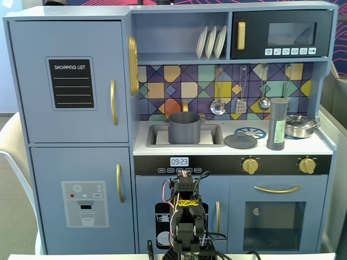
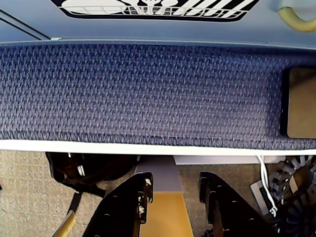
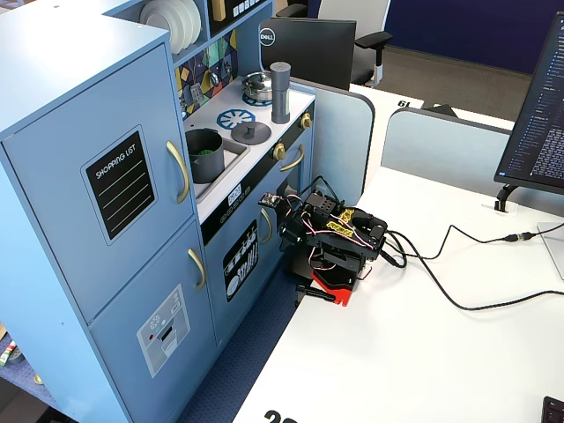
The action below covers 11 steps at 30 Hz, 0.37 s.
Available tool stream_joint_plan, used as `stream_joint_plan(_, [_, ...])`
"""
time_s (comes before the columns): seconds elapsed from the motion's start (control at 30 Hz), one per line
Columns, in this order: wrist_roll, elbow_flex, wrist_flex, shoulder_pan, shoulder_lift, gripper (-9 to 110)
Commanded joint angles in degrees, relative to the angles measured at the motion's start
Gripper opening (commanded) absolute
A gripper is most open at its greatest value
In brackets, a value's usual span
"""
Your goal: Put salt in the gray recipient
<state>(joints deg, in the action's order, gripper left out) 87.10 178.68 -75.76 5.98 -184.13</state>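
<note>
The salt is a tall gray grinder standing upright on the toy kitchen's counter, right of the burner; it also shows in the other fixed view. The gray recipient is a gray pot sitting in the sink, with something green inside it in the side fixed view. My arm is folded low in front of the kitchen at the table's edge, far below both. In the wrist view my gripper is open and empty, looking down at the floor.
A gray pot lid lies on the counter between sink and grinder. A silver pan stands right of the grinder. Utensils hang on the backsplash above. A blue fabric panel and the white table edge lie beyond my jaws.
</note>
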Motion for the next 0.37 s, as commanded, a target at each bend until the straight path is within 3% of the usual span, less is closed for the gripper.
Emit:
stream_joint_plan(0.0, [0.7, -0.2, -0.3, -2.7, -0.4, 5])
stream_joint_plan(0.33, [0.7, -0.2, -0.3, -2.3, -0.4, 6])
